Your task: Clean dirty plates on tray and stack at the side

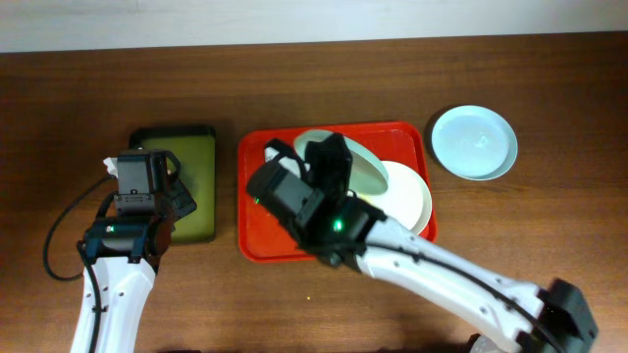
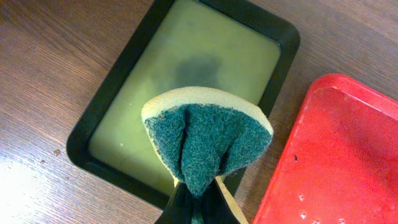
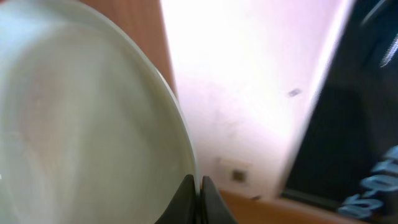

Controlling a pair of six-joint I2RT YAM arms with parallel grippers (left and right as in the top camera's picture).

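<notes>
My right gripper point(image 3: 198, 186) is shut on the rim of the pale green plate point(image 3: 93, 124), which it holds lifted and tilted on edge. Seen from overhead, this plate point(image 1: 371, 169) stands over the back of the red tray point(image 1: 257, 221). A white plate point(image 1: 414, 196) lies on the right side of the tray. The pale blue plate point(image 1: 474, 142) rests on the table to the right of the tray. My left gripper point(image 2: 199, 194) is shut on a folded green-and-yellow sponge point(image 2: 205, 134), which hangs over the olive-green tray point(image 2: 186, 56).
The black-rimmed olive-green tray point(image 1: 201, 162) sits just left of the red tray, with a narrow strip of wooden table between them. In the left wrist view the red tray's point(image 2: 336, 155) corner lies to the right of the sponge. A black cable point(image 1: 54, 245) loops beside the left arm.
</notes>
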